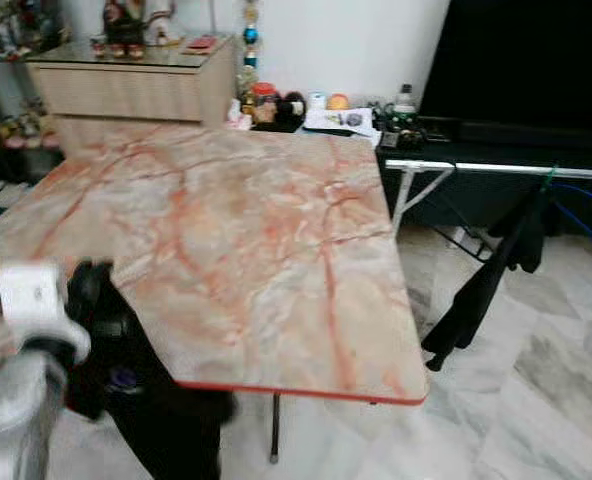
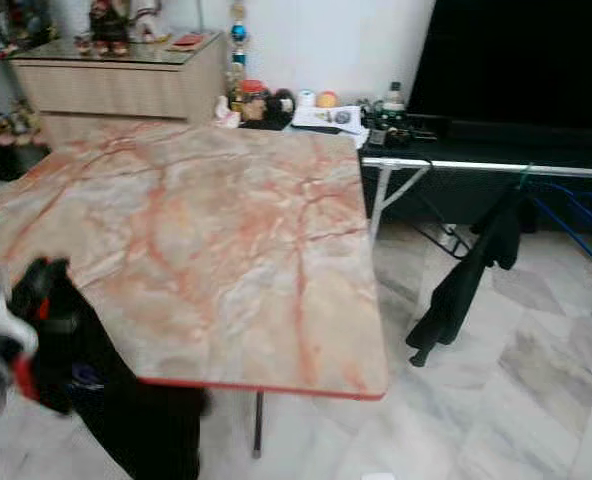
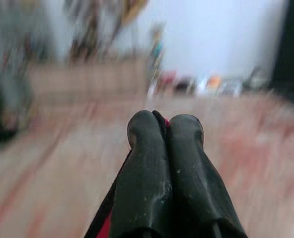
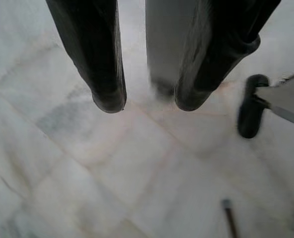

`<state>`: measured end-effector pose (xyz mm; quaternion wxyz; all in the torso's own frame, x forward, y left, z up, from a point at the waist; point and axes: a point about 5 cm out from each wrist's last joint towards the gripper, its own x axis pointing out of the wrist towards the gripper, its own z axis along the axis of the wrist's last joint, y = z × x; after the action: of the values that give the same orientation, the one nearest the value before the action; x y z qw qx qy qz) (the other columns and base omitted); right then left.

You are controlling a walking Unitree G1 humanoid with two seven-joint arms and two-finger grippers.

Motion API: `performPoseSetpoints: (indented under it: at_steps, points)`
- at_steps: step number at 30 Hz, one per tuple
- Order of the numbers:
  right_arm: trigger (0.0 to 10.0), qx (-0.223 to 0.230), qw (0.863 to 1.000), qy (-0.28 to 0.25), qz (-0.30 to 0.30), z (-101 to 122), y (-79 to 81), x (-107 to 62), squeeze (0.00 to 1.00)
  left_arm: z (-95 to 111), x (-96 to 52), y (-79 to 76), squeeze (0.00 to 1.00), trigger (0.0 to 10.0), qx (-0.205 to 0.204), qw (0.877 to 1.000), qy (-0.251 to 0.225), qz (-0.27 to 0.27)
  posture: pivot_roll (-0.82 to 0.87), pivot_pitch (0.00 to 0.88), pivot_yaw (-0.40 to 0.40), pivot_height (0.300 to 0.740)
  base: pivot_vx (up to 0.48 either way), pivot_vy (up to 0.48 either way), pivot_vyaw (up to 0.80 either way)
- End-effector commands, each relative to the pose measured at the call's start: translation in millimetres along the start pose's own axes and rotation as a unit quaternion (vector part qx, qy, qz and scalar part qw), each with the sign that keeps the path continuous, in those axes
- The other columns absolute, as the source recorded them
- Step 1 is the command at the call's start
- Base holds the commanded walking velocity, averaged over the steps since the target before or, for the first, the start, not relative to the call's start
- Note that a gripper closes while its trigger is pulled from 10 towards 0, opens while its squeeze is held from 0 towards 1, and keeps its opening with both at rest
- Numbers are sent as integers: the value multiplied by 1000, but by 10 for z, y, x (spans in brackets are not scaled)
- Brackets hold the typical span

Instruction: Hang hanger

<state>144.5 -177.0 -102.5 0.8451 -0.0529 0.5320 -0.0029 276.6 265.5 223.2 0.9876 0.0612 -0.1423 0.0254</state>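
One left end effector [image 3: 165,130] pinching red hanger [image 3: 105,229], fingers closed

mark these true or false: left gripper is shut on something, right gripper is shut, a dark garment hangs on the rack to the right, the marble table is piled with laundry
1. The left gripper is shut on something: true, a thin red and black item sits between its fingers.
2. The right gripper is shut: false, its fingers stand apart over the floor.
3. A dark garment hangs on the rack to the right: true.
4. The marble table is piled with laundry: false, its top is bare.
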Motion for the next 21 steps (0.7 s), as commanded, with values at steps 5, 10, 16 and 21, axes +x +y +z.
performPoseSetpoints:
  at_steps: [5,10,16,21]
  points:
    - [10000,4,1000,6,-9,-17,-72,-2,0,598,533,-37,0,10000,13,994,-102,-44,270,0,-17,740,480,0,0]
    - [10000,5,1000,5,-10,1,-58,0,0,914,948,-132,0,10000,12,986,-142,-81,270,0,-15,740,480,0,0]
    - [10000,5,1000,4,-11,16,-39,3,0,978,1181,-182,0,10000,25,986,-136,-89,269,0,-14,740,454,0,0]
    - [10000,3,1000,4,-10,21,-22,4,0,998,1241,-199,0,10000,18,986,-133,-99,269,0,-14,740,375,0,0]
